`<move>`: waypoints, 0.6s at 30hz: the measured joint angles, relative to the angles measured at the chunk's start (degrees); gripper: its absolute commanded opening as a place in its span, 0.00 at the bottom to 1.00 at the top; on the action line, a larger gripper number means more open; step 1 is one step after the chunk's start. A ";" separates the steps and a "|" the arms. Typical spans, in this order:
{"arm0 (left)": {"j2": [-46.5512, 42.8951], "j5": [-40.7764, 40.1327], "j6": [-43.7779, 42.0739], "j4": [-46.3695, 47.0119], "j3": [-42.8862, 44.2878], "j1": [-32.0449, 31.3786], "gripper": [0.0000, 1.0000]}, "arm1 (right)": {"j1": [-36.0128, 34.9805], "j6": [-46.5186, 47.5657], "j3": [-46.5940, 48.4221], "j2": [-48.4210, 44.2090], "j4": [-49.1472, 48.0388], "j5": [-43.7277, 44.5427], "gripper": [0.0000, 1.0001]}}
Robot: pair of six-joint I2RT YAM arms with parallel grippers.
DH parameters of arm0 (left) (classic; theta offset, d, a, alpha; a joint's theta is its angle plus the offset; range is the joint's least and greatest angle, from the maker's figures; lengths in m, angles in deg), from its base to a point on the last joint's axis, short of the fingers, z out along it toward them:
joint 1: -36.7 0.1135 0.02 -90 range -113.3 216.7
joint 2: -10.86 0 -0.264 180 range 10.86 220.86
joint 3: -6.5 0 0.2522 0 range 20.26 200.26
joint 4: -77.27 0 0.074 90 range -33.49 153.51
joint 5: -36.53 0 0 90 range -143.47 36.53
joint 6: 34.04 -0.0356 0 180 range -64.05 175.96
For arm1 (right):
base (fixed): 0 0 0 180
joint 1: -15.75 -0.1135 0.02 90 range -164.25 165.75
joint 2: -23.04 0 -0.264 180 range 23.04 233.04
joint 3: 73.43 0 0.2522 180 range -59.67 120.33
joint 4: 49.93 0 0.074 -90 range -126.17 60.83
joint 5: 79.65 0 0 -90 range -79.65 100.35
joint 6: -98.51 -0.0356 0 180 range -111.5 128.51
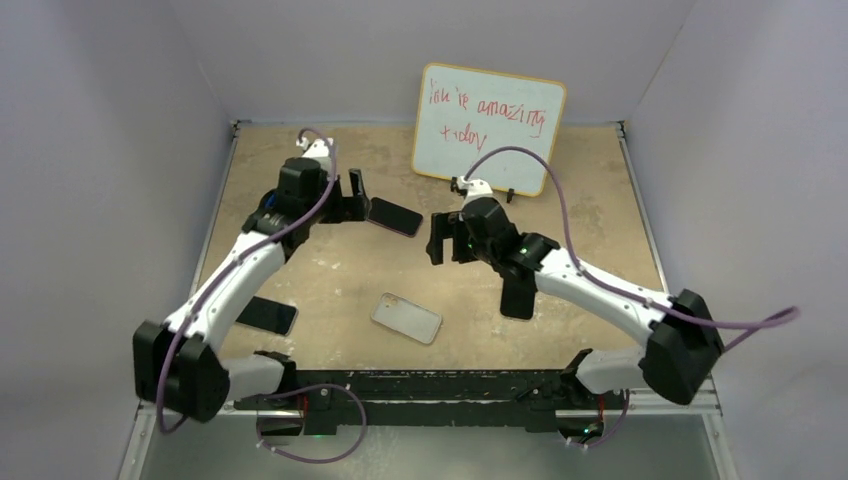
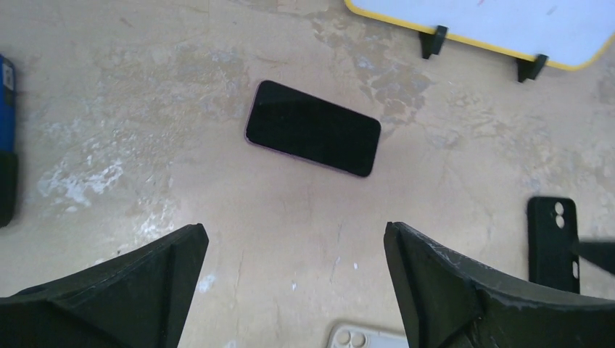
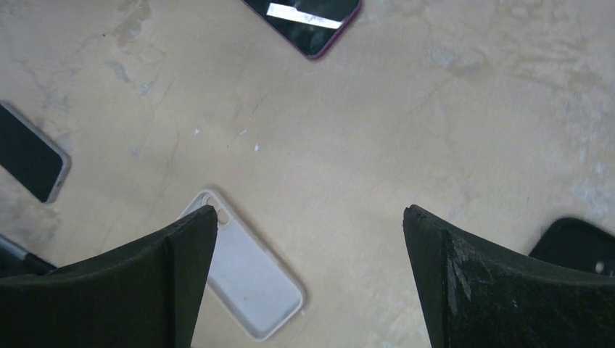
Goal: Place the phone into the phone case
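A dark phone (image 1: 394, 216) with a pinkish rim lies screen up on the table, left of centre at the back. It also shows in the left wrist view (image 2: 312, 128) and at the top of the right wrist view (image 3: 304, 20). A white phone case (image 1: 407, 318) lies open side up near the table's middle front, and it shows in the right wrist view (image 3: 246, 275) too. My left gripper (image 1: 355, 195) is open and empty, just left of the phone and above the table (image 2: 296, 235). My right gripper (image 1: 437, 238) is open and empty, right of the phone (image 3: 310, 217).
A black phone case (image 1: 517, 295) lies partly under my right arm and shows in the left wrist view (image 2: 552, 243). A second dark phone (image 1: 266, 315) lies at the left front. A yellow-framed whiteboard (image 1: 488, 128) stands at the back. Walls enclose the table.
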 measured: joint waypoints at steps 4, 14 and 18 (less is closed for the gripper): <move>-12.31 1.53 -1.46 -2.05 -6.05 0.00 1.00 | 0.00 6.58 5.79 9.01 -2.19 0.02 0.99; -29.16 3.19 -4.90 -9.20 -16.83 0.00 1.00 | 0.07 21.00 21.81 32.30 -8.09 -3.10 0.99; -31.56 2.97 -5.97 -8.55 -16.94 0.00 1.00 | 0.70 24.59 28.52 40.68 -8.22 -5.55 0.99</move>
